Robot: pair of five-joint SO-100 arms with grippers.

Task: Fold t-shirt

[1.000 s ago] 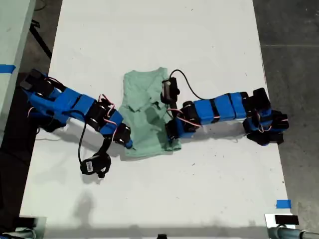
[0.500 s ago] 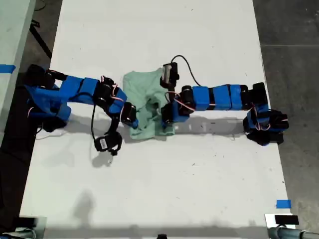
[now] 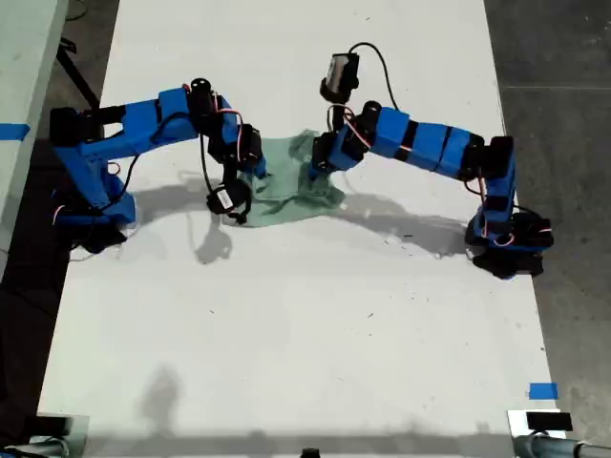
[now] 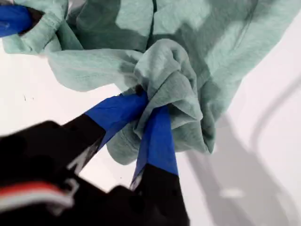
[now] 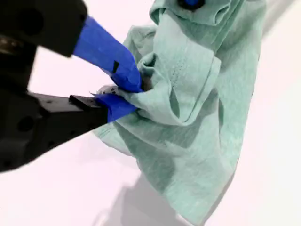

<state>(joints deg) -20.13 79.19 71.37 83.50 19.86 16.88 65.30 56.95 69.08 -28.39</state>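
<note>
The pale mint-green t-shirt is bunched between two blue arms at the middle of the table in the exterior view. One arm reaches in from that view's left, the other arm from its right. Each pinches one side of the cloth, and the wrist views do not show which arm is which. My first gripper is shut on a gathered fold of the t-shirt. My second gripper is shut on an edge of the t-shirt, which hangs down from it. Part of the shirt is lifted off the table.
The long white table fills the exterior view, with dark floor along both of its sides. Both arm bases stand near the table's side edges. A strip of blue tape lies at the exterior view's lower right.
Both arms have risen and swung toward the table's far end, carrying the shirt's near edge with them. The shirt, already crumpled a second ago, is now gathered into a smaller, partly raised bunch.
</note>
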